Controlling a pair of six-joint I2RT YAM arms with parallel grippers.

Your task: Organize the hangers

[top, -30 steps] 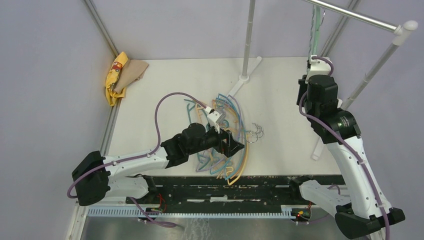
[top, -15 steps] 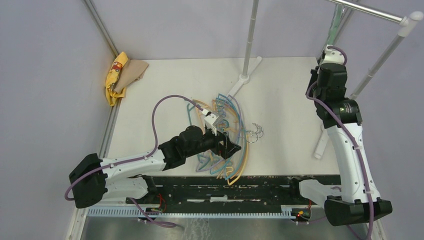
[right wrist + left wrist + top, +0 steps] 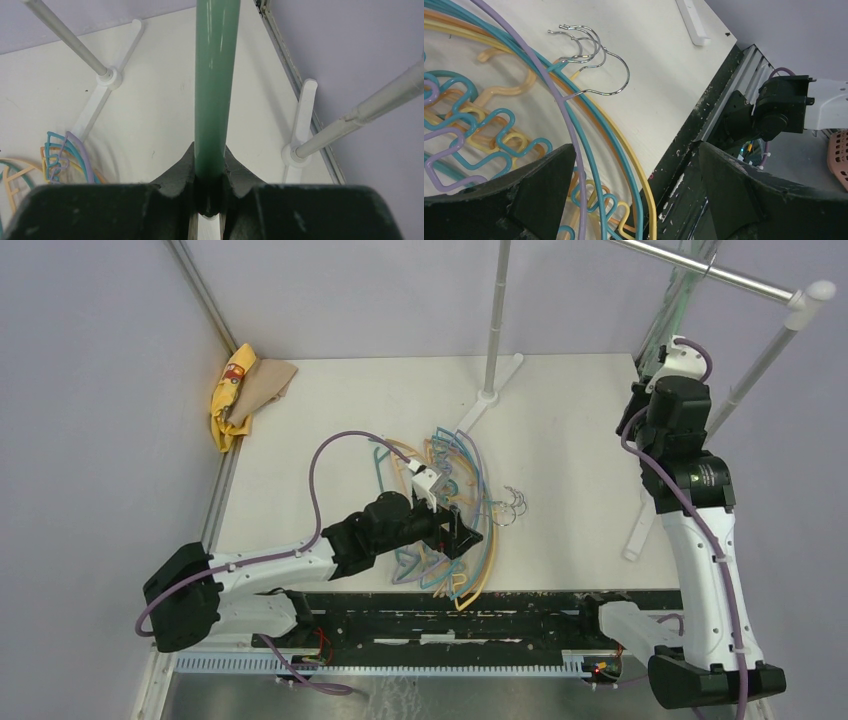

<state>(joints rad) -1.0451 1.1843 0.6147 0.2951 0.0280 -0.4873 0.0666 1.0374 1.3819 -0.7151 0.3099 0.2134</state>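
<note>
Right gripper [image 3: 209, 167] clamps a pale green plastic hanger [image 3: 214, 85] near the silver metal rail [image 3: 750, 282]; hold it upright to hook cleanly. Left gripper [image 3: 636, 150], far from the rail, gapes.

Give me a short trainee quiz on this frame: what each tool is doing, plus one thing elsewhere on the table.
1. True or false: the left tool is shut on something from the pile of hangers.
2. What colour is the hanger clamped in the right tool? A teal, B pale green, C lilac.
3. Fill in: the yellow cloth lies at the far ___ corner of the table.

Key: 1 false, its jaws stand wide open over the pile. 2 B. 3 left.
</note>
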